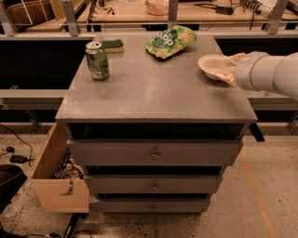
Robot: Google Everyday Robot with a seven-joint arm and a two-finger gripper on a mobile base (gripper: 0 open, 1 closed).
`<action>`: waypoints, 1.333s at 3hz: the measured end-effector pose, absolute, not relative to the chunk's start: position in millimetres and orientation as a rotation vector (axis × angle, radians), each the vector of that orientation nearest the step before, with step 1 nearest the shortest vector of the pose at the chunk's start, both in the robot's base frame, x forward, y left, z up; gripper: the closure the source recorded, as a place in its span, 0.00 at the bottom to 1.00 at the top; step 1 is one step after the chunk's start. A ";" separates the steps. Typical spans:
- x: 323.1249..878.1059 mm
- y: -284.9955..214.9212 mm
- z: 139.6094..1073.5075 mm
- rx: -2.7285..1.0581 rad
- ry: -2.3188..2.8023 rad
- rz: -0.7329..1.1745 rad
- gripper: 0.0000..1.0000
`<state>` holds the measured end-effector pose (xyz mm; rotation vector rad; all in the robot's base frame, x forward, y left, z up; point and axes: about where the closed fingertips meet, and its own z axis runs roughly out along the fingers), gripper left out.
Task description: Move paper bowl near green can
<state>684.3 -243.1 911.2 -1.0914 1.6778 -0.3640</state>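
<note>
The paper bowl, off-white and shallow, is at the right edge of the grey cabinet top. My gripper reaches in from the right on a white arm and is opening at the bowl's right rim, one finger above it and one below. The green can stands upright near the back left corner of the top, far to the left of the bowl.
A flat green snack bag lies at the back centre, between can and bowl. A green sponge lies behind the can. A cardboard box stands open at the lower left. A cluttered workbench runs behind.
</note>
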 end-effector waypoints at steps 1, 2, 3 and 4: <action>684.6 -240.8 911.1 -1.094 1.676 -0.362 0.00; 685.5 -239.6 911.4 -1.098 1.674 -0.366 0.00; 695.6 -239.1 909.8 -1.110 1.670 -0.380 0.00; 713.1 -238.0 904.2 -1.139 1.664 -0.387 0.00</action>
